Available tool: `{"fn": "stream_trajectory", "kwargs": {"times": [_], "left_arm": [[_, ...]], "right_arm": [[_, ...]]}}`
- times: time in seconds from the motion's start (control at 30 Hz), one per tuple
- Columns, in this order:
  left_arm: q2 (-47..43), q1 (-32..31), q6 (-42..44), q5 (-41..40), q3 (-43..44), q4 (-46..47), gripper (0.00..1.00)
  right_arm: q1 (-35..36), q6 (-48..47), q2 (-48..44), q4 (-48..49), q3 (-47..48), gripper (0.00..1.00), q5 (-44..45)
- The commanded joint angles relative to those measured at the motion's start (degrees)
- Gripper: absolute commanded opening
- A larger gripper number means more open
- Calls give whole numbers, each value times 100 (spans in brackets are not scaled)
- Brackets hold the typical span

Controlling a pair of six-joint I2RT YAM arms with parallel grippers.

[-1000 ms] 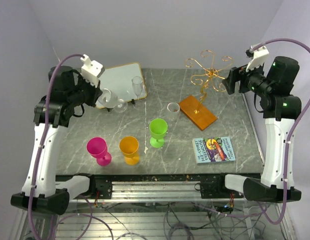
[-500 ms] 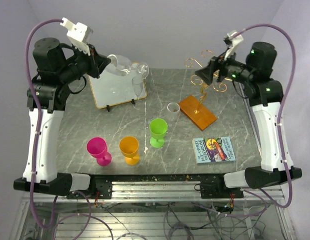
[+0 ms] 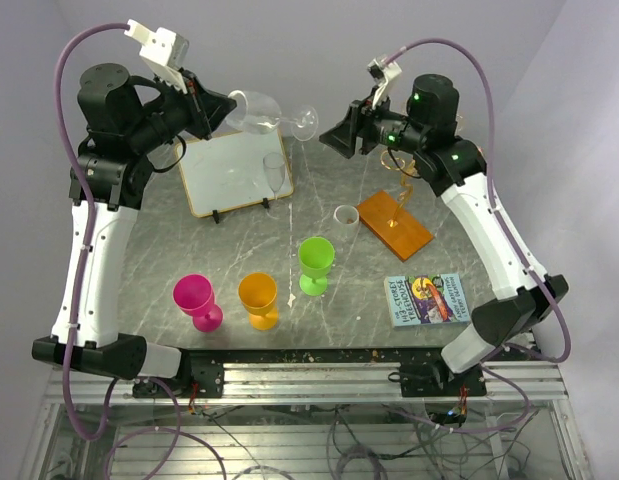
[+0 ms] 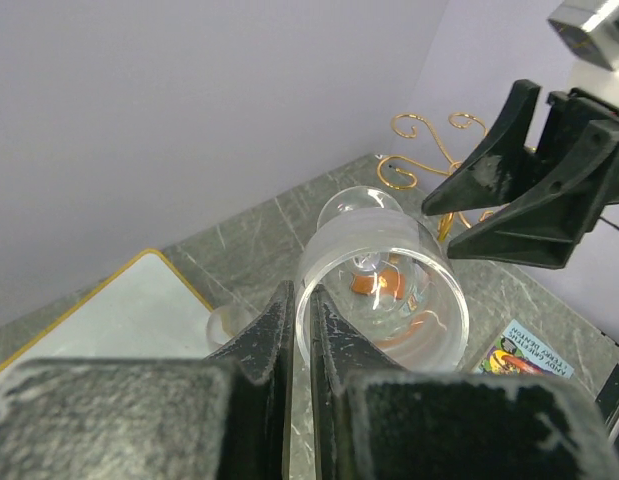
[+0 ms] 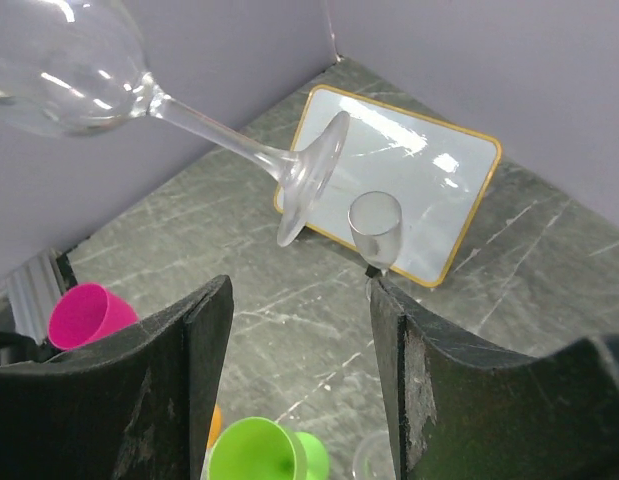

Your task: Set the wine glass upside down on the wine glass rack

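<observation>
The left tool (image 3: 221, 110) hangs high above the grey marbled bench (image 3: 169, 250). Its black jaws are pinched together on the thin wall of the wine glass (image 3: 261, 112). The glass is clear and smooth, and it lies almost level out ahead of that tool. Its round bowl is nearest the tool, and its slim stem and flat disc foot point at the right tool. Below the left tool a white board (image 3: 229, 170) with a tan rim leans on its stand, a small clear glass (image 3: 275, 175) before it.

The right tool (image 3: 336, 138) faces the foot with its matte black jaws apart, gripping nothing. The foot seems just short of them, though depth is hard to judge. Behind and below this tool stands the wine glass rack (image 3: 394, 225), curled gold wire on a flat orange base.
</observation>
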Motion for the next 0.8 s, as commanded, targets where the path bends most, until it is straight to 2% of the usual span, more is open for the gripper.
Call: {"fn": "stream_trajectory", "kwargs": {"times": [0.0, 0.2, 0.43, 0.77], "left_arm": [[-148, -68, -136, 219, 123, 596, 7], [-175, -79, -198, 304, 80, 704, 7], [-247, -86, -318, 350, -91, 835, 7], [-321, -88, -346, 338, -281, 870, 7]], "right_arm": [[176, 488, 199, 508, 34, 57, 54], [286, 702, 410, 628, 74, 55, 154], [287, 826, 403, 749, 35, 42, 229], [287, 893, 384, 822, 91, 37, 62]]}}
